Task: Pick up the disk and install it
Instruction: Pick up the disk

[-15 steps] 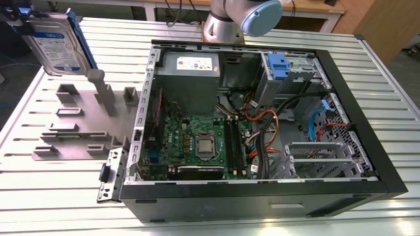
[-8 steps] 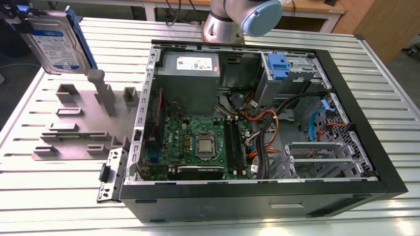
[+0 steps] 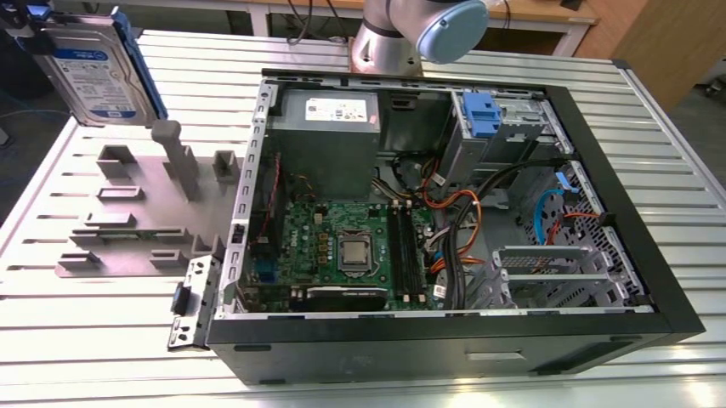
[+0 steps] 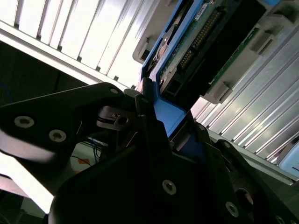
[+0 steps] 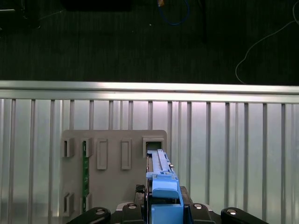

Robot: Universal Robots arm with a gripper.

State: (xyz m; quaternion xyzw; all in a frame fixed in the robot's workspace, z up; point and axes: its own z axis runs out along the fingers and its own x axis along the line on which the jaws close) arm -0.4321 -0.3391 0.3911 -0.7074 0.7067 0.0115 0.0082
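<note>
The disk hangs upright at the exterior view's far left, label facing out and blue rails along its sides, above the grey holder plate. My gripper grips it from above, shut on its top end. In the second wrist view the black fingers clamp the blue rail of the disk, whose circuit-board side faces the camera. The first wrist view sees the disk edge-on in my gripper, over an open slot of the holder plate.
An open computer case lies on the slatted metal table, with a drive bay and blue latch at its far corner. The arm's base stands behind the case. A green memory stick sits in the holder plate.
</note>
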